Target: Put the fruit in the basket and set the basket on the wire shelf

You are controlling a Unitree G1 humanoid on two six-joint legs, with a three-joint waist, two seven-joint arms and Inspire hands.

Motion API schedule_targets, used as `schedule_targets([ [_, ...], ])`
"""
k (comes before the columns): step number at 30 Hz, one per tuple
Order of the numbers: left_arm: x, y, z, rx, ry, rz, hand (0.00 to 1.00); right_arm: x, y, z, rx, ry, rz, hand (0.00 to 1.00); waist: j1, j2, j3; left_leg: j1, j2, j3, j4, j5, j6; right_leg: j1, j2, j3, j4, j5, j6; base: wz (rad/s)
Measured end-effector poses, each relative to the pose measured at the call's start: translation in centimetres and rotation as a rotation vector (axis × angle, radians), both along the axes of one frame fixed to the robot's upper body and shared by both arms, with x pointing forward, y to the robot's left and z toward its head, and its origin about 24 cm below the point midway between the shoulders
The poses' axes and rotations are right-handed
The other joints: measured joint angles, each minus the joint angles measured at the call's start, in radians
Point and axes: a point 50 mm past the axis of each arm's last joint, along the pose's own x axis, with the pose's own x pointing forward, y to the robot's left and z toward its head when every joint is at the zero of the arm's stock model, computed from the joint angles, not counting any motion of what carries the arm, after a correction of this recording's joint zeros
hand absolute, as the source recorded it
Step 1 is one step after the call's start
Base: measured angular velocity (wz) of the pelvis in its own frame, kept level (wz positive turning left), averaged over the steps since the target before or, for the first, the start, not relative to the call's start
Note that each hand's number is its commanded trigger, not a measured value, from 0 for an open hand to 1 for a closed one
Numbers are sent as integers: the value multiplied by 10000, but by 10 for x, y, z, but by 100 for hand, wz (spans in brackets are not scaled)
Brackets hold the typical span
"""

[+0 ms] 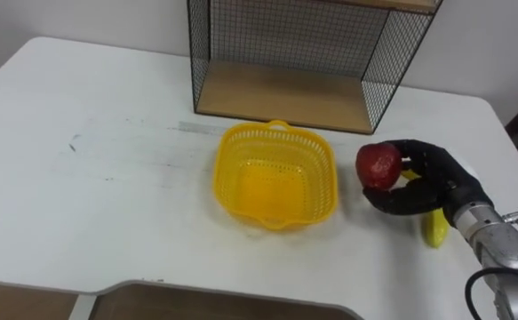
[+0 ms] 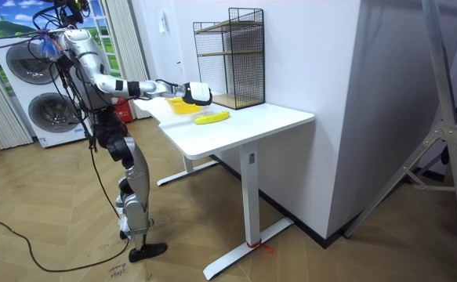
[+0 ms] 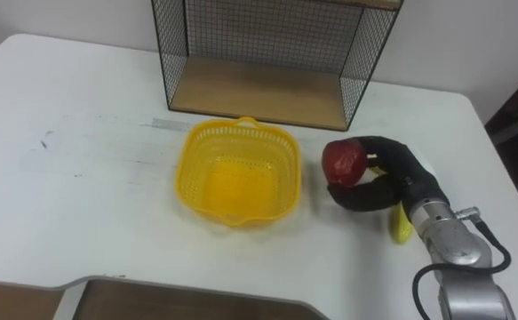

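**One red apple (image 1: 378, 165) in the right hand (image 1: 432, 182)**

One piece of fruit, the red apple, was held in the robot's right hand. The dark fingers were curled round it. The apple was just beside the right side of the yellow basket (image 1: 330, 173), not over it. The basket sat on the white tabletop (image 1: 107, 178), in front of the wire shelf (image 1: 285, 93). A yellow banana (image 1: 434, 229) lay on the tabletop under the hand, partly hidden by it. The robot stood at the tabletop's edge.
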Motion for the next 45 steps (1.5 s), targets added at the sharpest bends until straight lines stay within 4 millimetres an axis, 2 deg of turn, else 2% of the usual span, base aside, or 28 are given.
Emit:
schedule_targets([
  [5,1,0,0,-25,-78,-28,0,0,0,0,-6,-1,2,100,17,54,106,-6,1,5,-9,-1,0,-15,5,15,-3,0,0,0],
  [9,1,-1,-1,-46,-65,-27,0,2,2,6,-45,-242,112,100,3,50,109,-21,1,20,-22,-1,0,-35,7,36,-5,0,0,0],
  [14,4,-1,-1,-83,-98,-57,0,8,13,30,-171,-1320,589,100,4,33,96,-25,3,37,-52,0,0,-65,10,61,-2,0,0,-1],
  [17,5,-3,-1,-146,-88,-207,0,14,23,49,-284,-2107,990,100,-23,2,59,-47,6,37,-59,0,0,-112,18,91,18,2,-3,0],
  [20,3,-4,-2,-180,-56,-140,0,18,32,55,-298,-2380,1353,100,-29,-36,28,-40,10,38,-56,0,0,-107,25,115,27,6,-8,0],
  [25,2,-6,-3,-225,97,-317,0,19,42,63,-322,-2710,1782,100,-41,1,30,-48,9,8,-41,0,1,-101,20,120,38,10,-10,0],
  [29,1,-8,-4,-277,212,-439,0,19,49,65,-307,-2723,2226,100,-60,43,15,-52,13,9,-44,0,0,-101,22,119,49,12,-13,0],
  [39,0,-8,-4,-278,230,-447,0,19,52,62,-389,-2360,2572,100,1,30,6,-54,15,36,-112,0,1,-203,29,235,158,11,-13,-2],
  [45,2,-8,-4,-275,188,-472,0,20,63,62,-332,-2223,3216,100,78,10,-1,-53,14,40,-111,0,1,-220,39,283,161,11,-13,-2],
])
